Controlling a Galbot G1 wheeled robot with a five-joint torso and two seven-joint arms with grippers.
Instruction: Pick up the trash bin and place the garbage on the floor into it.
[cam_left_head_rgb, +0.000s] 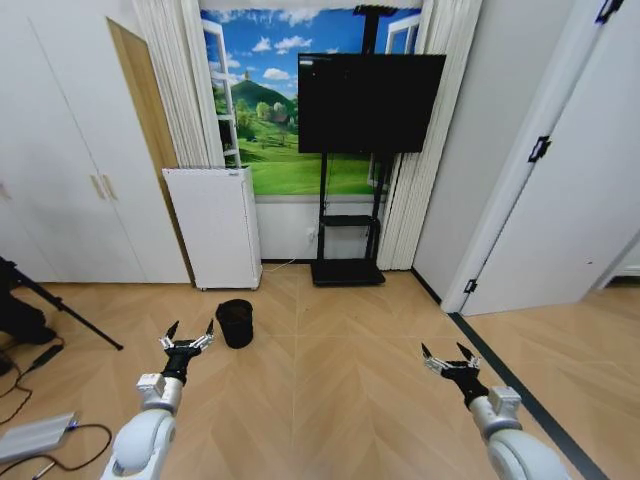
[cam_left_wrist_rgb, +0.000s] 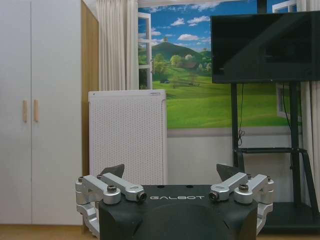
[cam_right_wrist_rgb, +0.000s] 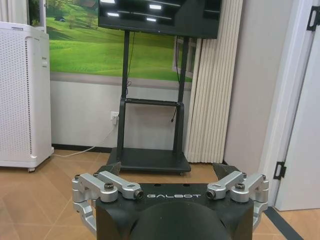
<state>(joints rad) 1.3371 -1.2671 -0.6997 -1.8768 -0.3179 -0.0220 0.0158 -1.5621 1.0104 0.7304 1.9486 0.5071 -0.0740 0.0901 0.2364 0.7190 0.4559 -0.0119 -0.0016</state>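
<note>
The trash bin (cam_left_head_rgb: 235, 323), a small black round mesh wastebasket, stands upright on the floor (cam_left_head_rgb: 340, 370) of tan herringbone parquet, a short way in front of the white appliance. My left gripper (cam_left_head_rgb: 190, 333) is open, held above the floor just left of the bin and not touching it. In the left wrist view that gripper (cam_left_wrist_rgb: 170, 172) has its fingers spread wide with nothing between them. My right gripper (cam_left_head_rgb: 450, 354) is open too, well to the right of the bin; the right wrist view shows this gripper (cam_right_wrist_rgb: 167, 170) empty. The garbage is out of view.
A tall white perforated appliance (cam_left_head_rgb: 214, 226) stands against the back wall beside white cupboards (cam_left_head_rgb: 60, 170). A TV on a black wheeled stand (cam_left_head_rgb: 350, 180) is behind the bin to the right. A tripod leg and cables (cam_left_head_rgb: 40, 330) lie at left; a dark floor strip (cam_left_head_rgb: 520, 385) runs at right.
</note>
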